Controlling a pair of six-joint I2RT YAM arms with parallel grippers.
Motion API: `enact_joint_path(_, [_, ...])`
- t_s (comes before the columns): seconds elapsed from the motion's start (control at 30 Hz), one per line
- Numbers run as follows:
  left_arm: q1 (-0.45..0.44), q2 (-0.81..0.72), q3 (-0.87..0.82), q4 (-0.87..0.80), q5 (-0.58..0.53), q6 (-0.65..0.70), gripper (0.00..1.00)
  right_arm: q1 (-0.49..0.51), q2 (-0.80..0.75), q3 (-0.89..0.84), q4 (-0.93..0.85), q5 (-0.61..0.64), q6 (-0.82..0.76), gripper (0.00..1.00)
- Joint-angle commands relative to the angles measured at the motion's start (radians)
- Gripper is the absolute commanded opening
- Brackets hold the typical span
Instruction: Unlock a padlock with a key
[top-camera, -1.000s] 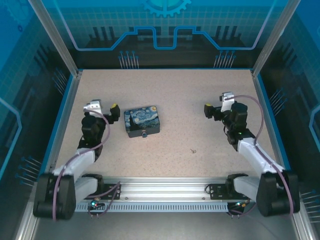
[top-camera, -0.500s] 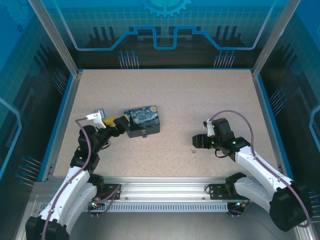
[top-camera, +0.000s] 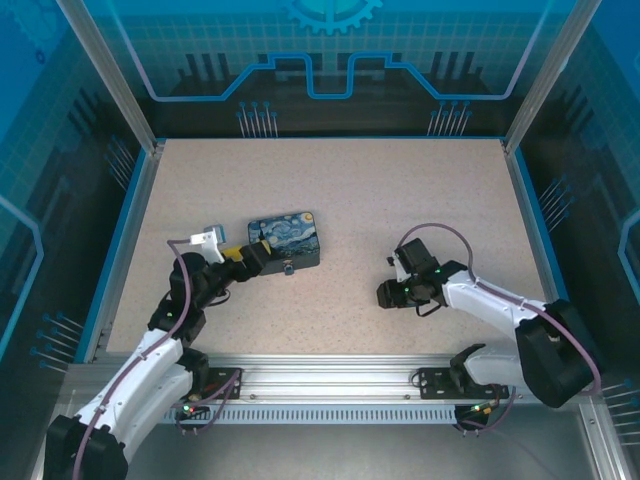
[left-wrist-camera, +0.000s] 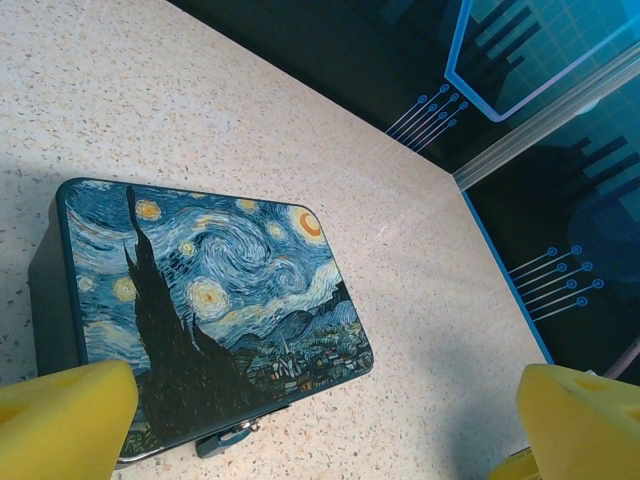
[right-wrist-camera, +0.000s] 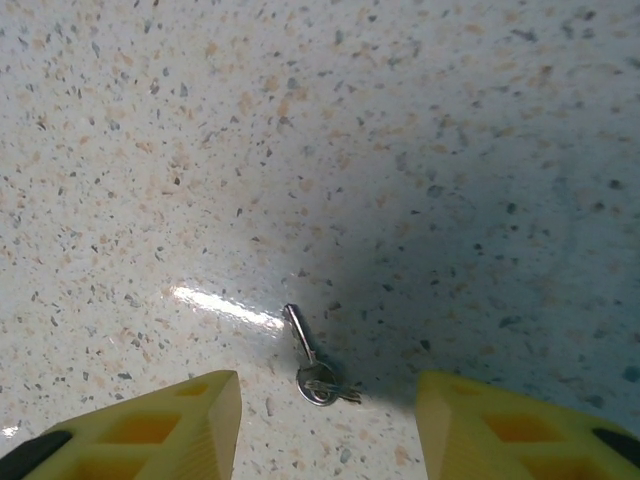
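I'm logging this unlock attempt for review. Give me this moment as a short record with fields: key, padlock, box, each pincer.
key: lying flat on the table, not held
padlock: at the box's near edge, untouched; detail too small to read
box: painted lid facing up, left of centre
left pincer: open wide, at the box's left end; contact unclear
right pincer: open, low over the key, one finger on either side, not touching it
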Motion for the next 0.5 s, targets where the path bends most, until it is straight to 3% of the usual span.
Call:
enact_joint_path(0.0, [-0.005, -0.001, -0.016, 0.022, -0.003, -0.002, 0.99, 0.029, 0.038, 0.030, 0.008, 0.025, 0.008, 0.48])
enact_joint_path(0.47, [-0.005, 0.005, -0.011, 0.014, -0.020, 0.011, 0.99, 0.081, 0.092, 0.037, -0.043, 0.051, 0.015, 0.35])
